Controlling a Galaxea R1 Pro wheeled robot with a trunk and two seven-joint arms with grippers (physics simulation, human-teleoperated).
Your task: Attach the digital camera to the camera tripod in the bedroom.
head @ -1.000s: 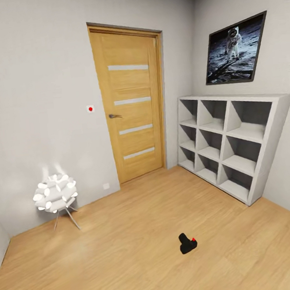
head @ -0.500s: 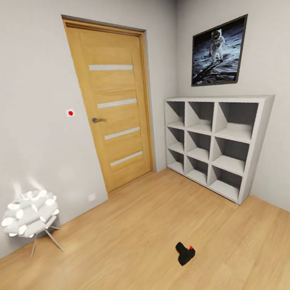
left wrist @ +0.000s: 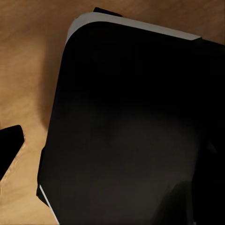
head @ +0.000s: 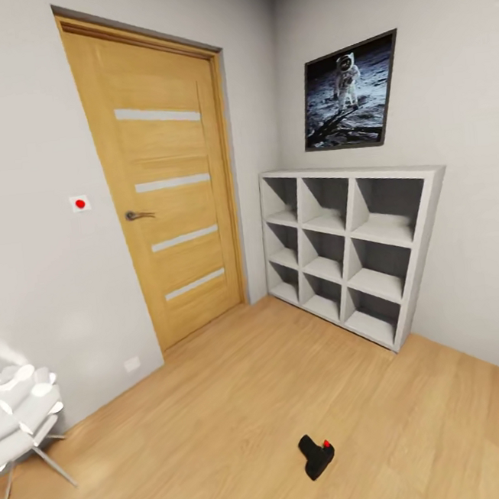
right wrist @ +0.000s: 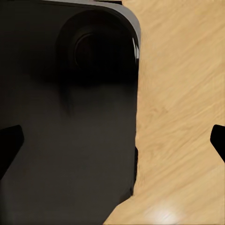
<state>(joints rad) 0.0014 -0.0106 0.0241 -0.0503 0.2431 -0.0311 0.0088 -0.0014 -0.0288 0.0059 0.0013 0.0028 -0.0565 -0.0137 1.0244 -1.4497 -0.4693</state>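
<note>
The digital camera (head: 316,456) is lying on the light wood floor (head: 221,421), a chunky black lump with a red dot on its upper side, out in the open with bare boards all round it. Nothing touches it.

Going outward from the camera: the white cube shelf (head: 353,250) stands well beyond it against the far-right wall, its near corner sticking out into the room, and there's a wide strip of free floor between the two. Above the shelf hangs a framed astronaut picture (head: 348,93). The closed wooden door (head: 162,189) is further back and to the left of the camera, with a small white wall plate with a red dot (head: 80,203) beside its handle. Way off to the camera's left, cut by the frame edge, is a white petal-shaped lamp on thin metal legs (head: 21,415).

Right wrist view: two dark fingertips (right wrist: 9,145) sit far apart at opposite edges, so the right gripper (right wrist: 112,143) is spread, over the robot's dark base (right wrist: 65,117). Left wrist view: just one fingertip (left wrist: 9,147) showing, so can't tell.
</note>
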